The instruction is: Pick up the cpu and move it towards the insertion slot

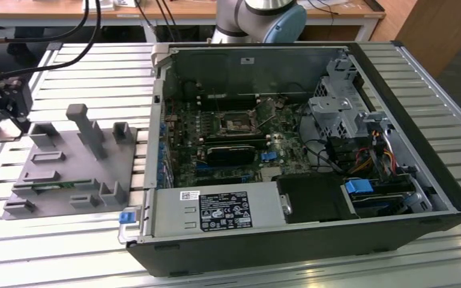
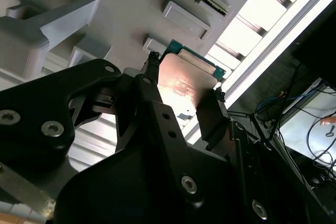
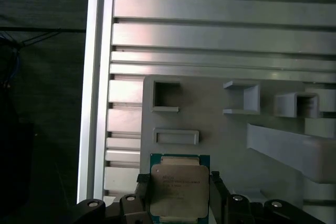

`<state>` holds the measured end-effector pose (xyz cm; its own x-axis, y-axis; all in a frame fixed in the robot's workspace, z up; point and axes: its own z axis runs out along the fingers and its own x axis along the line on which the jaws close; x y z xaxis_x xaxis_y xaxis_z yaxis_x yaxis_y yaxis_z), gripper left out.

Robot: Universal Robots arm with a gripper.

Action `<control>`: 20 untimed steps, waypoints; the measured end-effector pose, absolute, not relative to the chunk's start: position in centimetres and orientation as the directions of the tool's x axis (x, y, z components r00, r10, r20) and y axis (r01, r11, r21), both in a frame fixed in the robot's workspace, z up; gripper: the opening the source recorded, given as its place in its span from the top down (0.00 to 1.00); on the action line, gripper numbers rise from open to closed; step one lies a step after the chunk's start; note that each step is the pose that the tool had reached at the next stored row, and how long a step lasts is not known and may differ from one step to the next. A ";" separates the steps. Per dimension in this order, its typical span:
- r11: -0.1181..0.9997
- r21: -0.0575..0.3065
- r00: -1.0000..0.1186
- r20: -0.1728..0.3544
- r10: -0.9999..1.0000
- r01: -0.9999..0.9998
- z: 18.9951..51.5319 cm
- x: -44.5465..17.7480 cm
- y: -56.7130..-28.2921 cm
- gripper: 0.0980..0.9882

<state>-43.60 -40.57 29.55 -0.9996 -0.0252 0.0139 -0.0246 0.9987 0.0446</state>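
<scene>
The cpu is a flat square chip with a silvery top and a green rim. My gripper is shut on it, one dark finger against each of two opposite edges. The second wrist view shows the cpu clamped in the gripper, hanging over the grey tray. In the exterior view the gripper is at the far left, beside the tray. The insertion slot, a silver-framed square socket, lies on the green board inside the open computer case, far to the exterior view's right of the gripper.
The tray carries upright grey posts and a narrow green memory stick. The case wall stands between tray and board. A long black block lies just in front of the socket. Cables and drive cages fill the case's right side.
</scene>
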 end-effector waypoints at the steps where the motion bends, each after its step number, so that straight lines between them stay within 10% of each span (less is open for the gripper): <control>1: 0.999 0.045 -1.000 0.014 -0.025 -0.025 29.6 -43.6 -40.6 0.51; 20: 0.999 0.045 -1.000 0.014 -0.025 -0.025 31.3 -43.6 -40.5 0.51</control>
<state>-43.60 -40.55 31.27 -0.9996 -0.0252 0.0138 -0.0246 0.9987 0.0447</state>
